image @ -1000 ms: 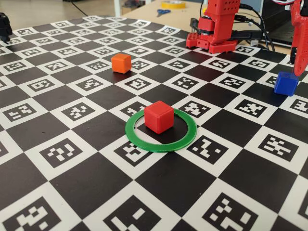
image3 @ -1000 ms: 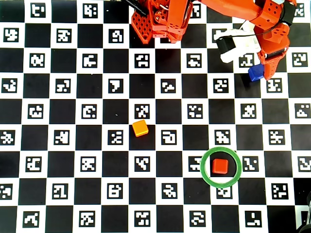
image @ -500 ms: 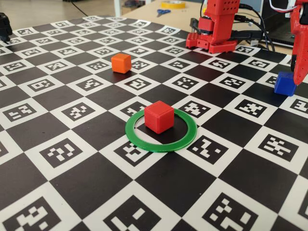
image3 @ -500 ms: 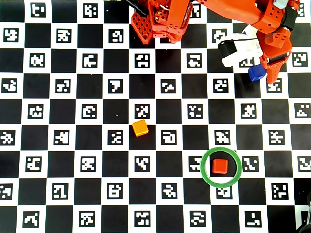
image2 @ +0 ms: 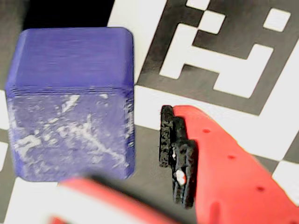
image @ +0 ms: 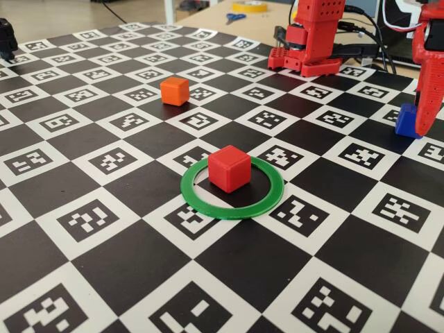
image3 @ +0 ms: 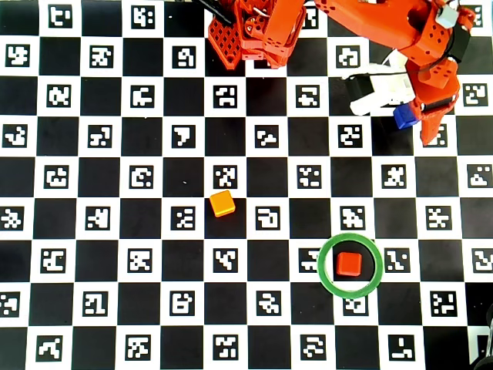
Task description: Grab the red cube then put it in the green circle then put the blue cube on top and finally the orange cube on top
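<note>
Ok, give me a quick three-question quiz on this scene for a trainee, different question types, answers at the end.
1. True or false: the red cube sits inside the green circle.
2. Which cube is nearest the gripper? A) orange cube B) blue cube C) red cube
3. Fill in: in the wrist view, a gap shows between the blue cube and the black pad of the ___ finger.

Key: 1 true; 2 B; 3 red.
</note>
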Robot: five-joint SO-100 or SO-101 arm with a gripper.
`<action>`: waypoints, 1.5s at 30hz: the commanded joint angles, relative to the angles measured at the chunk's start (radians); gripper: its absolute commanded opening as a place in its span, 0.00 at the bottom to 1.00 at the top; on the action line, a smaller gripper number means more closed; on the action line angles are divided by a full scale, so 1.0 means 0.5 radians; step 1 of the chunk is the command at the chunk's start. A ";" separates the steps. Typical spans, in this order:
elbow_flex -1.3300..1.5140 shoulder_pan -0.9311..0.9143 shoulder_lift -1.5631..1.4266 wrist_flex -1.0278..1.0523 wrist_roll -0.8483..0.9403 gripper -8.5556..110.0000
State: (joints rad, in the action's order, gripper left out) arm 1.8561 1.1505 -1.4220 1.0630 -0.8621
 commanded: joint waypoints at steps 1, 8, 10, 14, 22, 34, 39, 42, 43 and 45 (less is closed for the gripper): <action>-0.126 -0.034 -0.021 -0.012 0.003 0.43; -0.114 -0.034 -0.012 -0.040 -0.003 0.42; -0.114 -0.031 0.000 -0.046 -0.006 0.41; -0.098 -0.018 0.009 -0.067 -0.003 0.40; -0.095 -0.015 0.025 -0.098 0.031 0.35; -0.095 -0.034 0.012 -0.132 0.101 0.17; -0.098 -0.034 0.006 -0.129 0.153 0.14; -0.101 -0.037 0.006 -0.123 0.166 0.13; -0.101 -0.037 0.006 -0.120 0.172 0.13; -0.114 -0.040 0.006 -0.107 0.178 0.13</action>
State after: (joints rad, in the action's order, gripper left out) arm 1.8561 1.1321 -1.3959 0.9986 -0.7777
